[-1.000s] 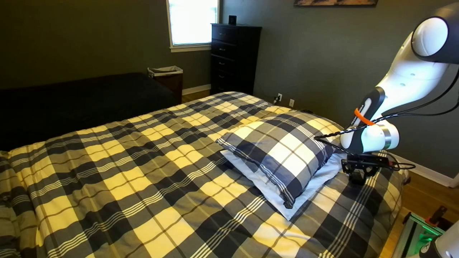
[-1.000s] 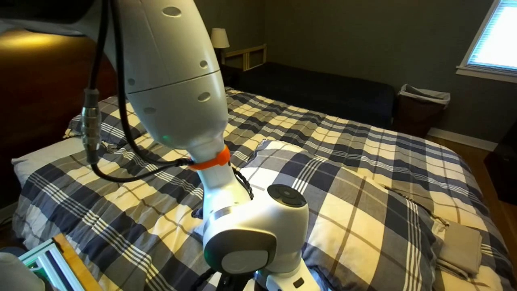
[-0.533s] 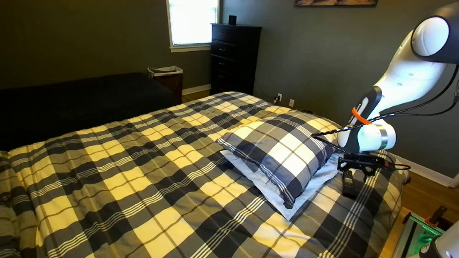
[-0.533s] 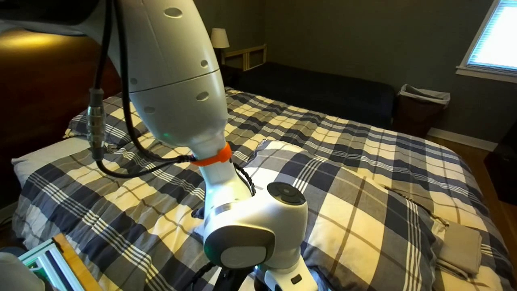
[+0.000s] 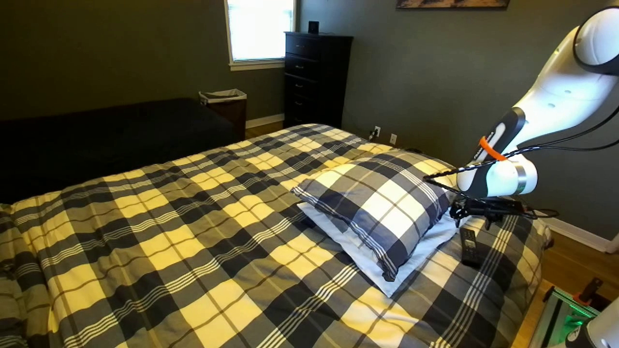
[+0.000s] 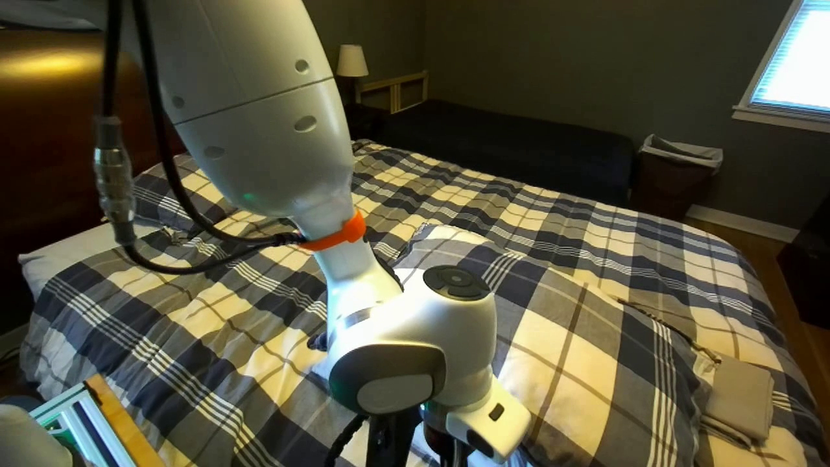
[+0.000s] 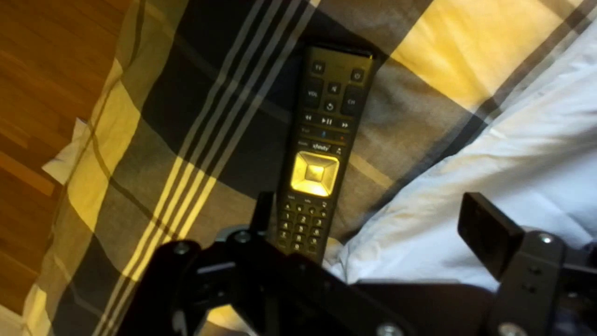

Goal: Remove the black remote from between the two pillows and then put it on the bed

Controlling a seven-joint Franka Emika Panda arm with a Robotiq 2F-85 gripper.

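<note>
The black remote (image 7: 322,130) lies face up on the plaid comforter of the bed (image 5: 203,232), beside the pillows' light edge. In an exterior view the same remote (image 5: 468,247) shows just below my gripper (image 5: 471,220). Wide apart stand the jaws of the gripper (image 7: 378,224) in the wrist view, with nothing held; one finger overlaps the remote's lower end from above. The plaid pillow (image 5: 372,193) rests on the bluish-white one (image 5: 435,244), whose white cloth (image 7: 550,154) fills the right of the wrist view. The remote is hidden behind the arm in an exterior view (image 6: 415,344).
A braided cable (image 5: 445,174) hangs from the arm close to the plaid pillow. Folded grey cloth (image 6: 739,395) lies past the pillow. Beyond the bed's edge is wooden floor (image 7: 51,93). A hamper (image 5: 225,106) and a dark dresser (image 5: 316,77) stand farther off.
My gripper has opened and let go of the remote, which now lies on the comforter. The arm has risen a little, leaving a gap above the remote.
</note>
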